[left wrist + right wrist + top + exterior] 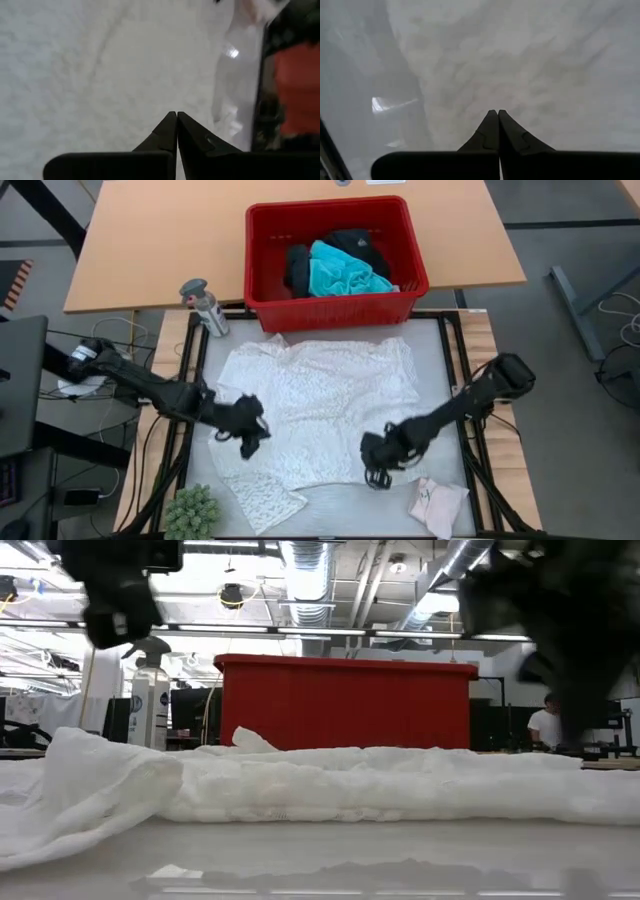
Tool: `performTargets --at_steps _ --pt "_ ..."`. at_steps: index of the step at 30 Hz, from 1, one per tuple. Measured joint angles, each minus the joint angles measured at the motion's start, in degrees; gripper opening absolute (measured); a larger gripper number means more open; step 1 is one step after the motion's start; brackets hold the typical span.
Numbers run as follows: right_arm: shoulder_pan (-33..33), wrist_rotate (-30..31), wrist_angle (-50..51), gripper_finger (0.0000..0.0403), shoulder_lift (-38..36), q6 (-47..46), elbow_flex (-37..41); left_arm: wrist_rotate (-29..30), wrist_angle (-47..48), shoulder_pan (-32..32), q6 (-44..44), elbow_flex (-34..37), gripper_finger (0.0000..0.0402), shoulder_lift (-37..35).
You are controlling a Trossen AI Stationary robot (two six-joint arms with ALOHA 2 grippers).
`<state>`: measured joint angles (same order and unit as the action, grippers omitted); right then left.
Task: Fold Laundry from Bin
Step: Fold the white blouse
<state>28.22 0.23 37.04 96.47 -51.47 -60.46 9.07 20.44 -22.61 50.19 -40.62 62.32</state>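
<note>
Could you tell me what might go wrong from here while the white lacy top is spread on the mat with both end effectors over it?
1. Both the left end effector and right end effector are shut above the white lacy top; the open lace could snag on a fingertip and drag.
2. One part of the top lies off toward the near-left corner, near the small green plant, so a fold may come out uneven.
3. The small pale piece lies close to the right arm and might get swept aside.
</note>
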Motion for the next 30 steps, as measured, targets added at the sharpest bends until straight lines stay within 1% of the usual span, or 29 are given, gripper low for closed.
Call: performTargets --at_steps 3,4,6,9,11,14,17,20,25,28,30 --pt "1.21 1.64 -3.69 0.0016 1.18 -4.26 -0.06 5.18 -2.44 -5.13 1.91 -0.26 0.0000 3.11" --pt "1.43 2.00 -4.58 0.0016 1.18 -5.36 -0.12 5.81 -2.64 -6.40 2.61 -0.30 0.0000 4.56" --pt "1.62 3.27 -4.34 0.0016 1.28 -7.54 -0.12 5.24 -1.99 -8.69 3.05 -0.20 0.0000 8.03" --pt "2.87 3.99 0.02 0.0016 1.96 -10.69 -0.13 2.68 -2.68 -12.09 4.30 -0.20 0.0000 13.93" --pt "4.18 3.96 2.29 0.0016 2.41 -13.39 -0.09 1.69 -5.83 -13.97 4.99 -0.17 0.0000 17.58" --pt "6.24 4.00 2.44 0.0017 2.96 -17.22 -0.12 1.37 -12.59 -16.22 6.41 -0.17 0.0000 21.64" --pt "8.57 3.11 2.62 0.0017 4.37 -21.02 -0.13 0.24 -15.75 -17.66 7.86 -0.20 0.0000 24.86" --pt "11.05 1.39 1.50 0.0017 6.03 -25.03 -0.23 -0.67 -15.61 -18.73 10.30 -0.15 0.0000 26.10" --pt "14.97 0.53 -2.58 0.0017 7.35 -30.70 -0.41 -6.69 -16.45 -20.26 14.86 -0.07 0.0000 26.91" --pt "16.91 0.34 -2.50 0.0017 6.80 -34.24 -0.38 -10.40 -16.61 -21.60 17.54 -0.09 0.0000 26.91" --pt "18.07 0.22 -2.26 0.0017 6.44 -36.28 -0.29 -11.71 -17.28 -22.52 18.91 -0.09 0.0000 26.91"
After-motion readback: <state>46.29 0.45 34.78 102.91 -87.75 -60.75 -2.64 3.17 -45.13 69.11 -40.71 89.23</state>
